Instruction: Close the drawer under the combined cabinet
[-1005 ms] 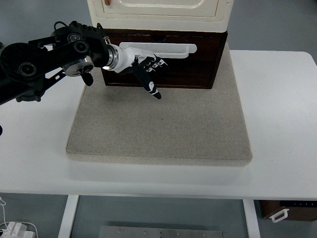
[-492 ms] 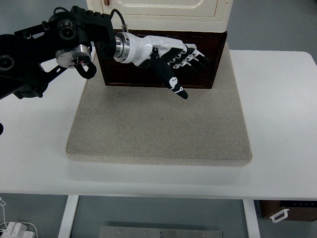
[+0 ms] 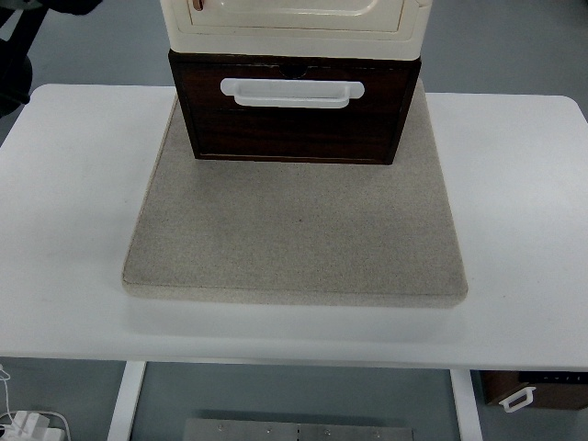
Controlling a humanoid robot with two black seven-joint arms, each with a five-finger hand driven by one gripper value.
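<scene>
Drawer front of dark brown wood (image 3: 294,124), with a long white bar handle (image 3: 292,93) running left to right, sits under the cream cabinet (image 3: 294,23) at the far edge of the grey felt mat (image 3: 294,239). Neither hand shows, so their grip cannot be told; the left hand that crossed the drawer half a second ago has withdrawn.

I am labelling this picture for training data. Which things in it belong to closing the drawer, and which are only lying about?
Job: dark wooden drawer; its white handle; cream cabinet above it.

Lying about: beige mat; white table; white plug and cable on the floor.
</scene>
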